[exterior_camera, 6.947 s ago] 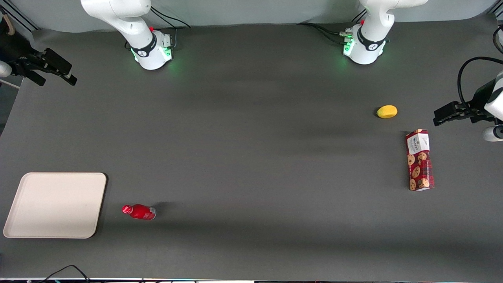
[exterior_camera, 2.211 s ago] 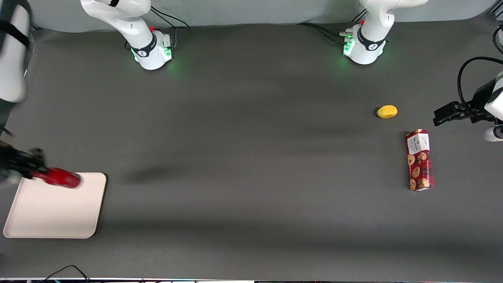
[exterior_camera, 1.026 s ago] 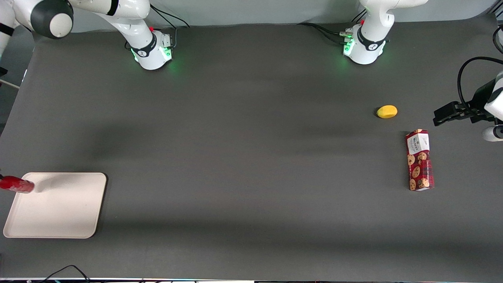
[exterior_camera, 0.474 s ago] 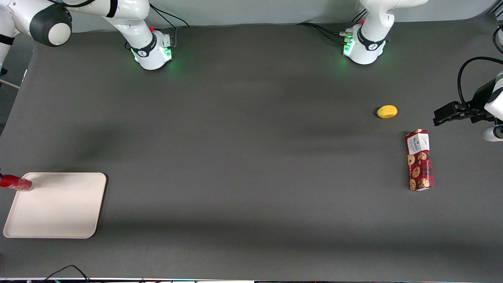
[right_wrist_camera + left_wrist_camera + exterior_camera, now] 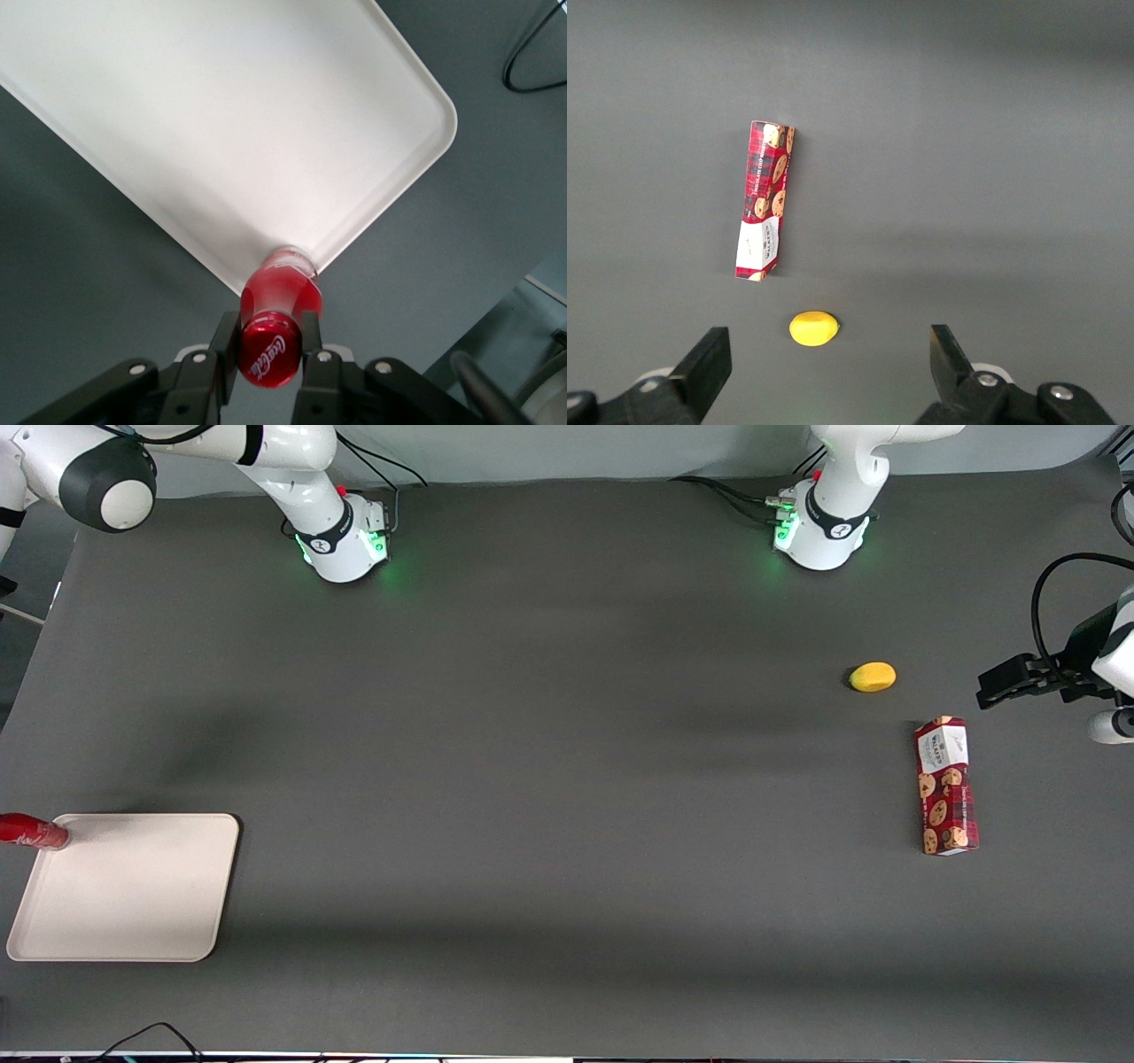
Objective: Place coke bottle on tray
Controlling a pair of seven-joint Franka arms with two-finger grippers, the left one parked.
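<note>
Jaws of the gripper [image 5: 270,341] pinch the coke bottle [image 5: 273,329] just below its cap, holding it upright over the tray [image 5: 133,903] corner that lies farthest from the front camera, at the working arm's end of the surface [image 5: 567,779]. We should shift it inward before lowering, or it lands on the rim. Bottle: glossy red, rounded. Tray: smooth matte cream, round-cornered. Surface: dull charcoal.

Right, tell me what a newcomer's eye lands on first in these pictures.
First, the red coke bottle, clamped in the hand and hanging over a corner of the cream tray at the working arm's end of the table. Next, toward the parked arm's end, the yellow lemon and the red cookie box beside it, the box nearer the front camera.
</note>
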